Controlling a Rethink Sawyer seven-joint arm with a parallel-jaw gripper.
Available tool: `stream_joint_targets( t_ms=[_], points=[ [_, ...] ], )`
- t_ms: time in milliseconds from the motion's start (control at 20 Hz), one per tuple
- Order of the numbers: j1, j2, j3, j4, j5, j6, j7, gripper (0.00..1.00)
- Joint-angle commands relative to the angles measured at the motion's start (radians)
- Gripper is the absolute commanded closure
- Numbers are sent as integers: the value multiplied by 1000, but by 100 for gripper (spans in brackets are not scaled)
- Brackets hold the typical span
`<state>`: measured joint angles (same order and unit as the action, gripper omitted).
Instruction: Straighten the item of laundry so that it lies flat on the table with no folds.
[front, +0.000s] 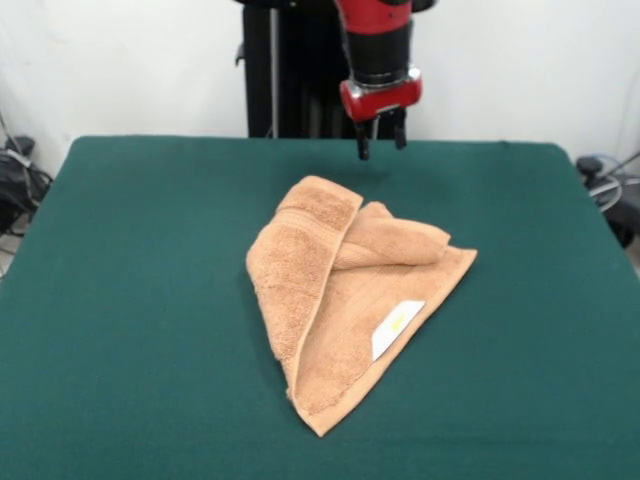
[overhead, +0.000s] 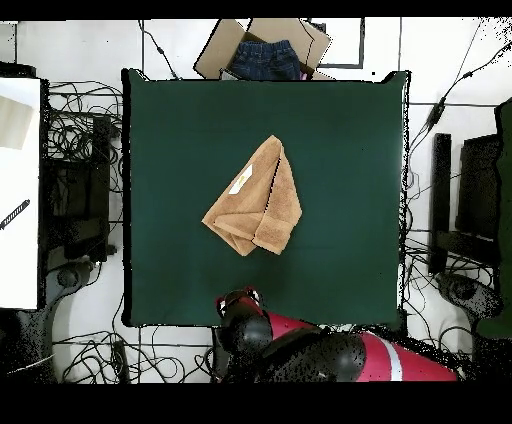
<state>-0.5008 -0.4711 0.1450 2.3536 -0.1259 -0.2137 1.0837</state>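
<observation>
The tan terry towel (front: 340, 300) lies in the middle of the dark green table (front: 150, 300). It is folded over on itself into a rough triangle, with one flap lying along its left side and a bunched fold at the far right. Its white label (front: 397, 328) faces up near the right edge. In the overhead view the towel (overhead: 256, 198) shows the same folds. My gripper (front: 382, 140) hangs open and empty above the table's far edge, behind the towel and clear of it. In the overhead view the gripper (overhead: 237, 300) is near the bottom table edge.
An open cardboard box (overhead: 222, 48) holding blue jeans (overhead: 265, 58) sits on the floor beyond the table's top edge in the overhead view. Cables and dark equipment (overhead: 80, 190) lie on both sides of the table. The black pedestal (front: 290, 70) stands behind the table.
</observation>
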Motion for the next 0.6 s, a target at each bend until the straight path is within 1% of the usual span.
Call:
stream_joint_targets(
  t_ms=[50, 150, 600],
  points=[
    [25, -54, 51, -80, 81, 112, 249, 0],
    [38, -84, 47, -100, 102, 184, 229, 0],
    [21, -89, 56, -143, 101, 277, 210, 0]
  ],
)
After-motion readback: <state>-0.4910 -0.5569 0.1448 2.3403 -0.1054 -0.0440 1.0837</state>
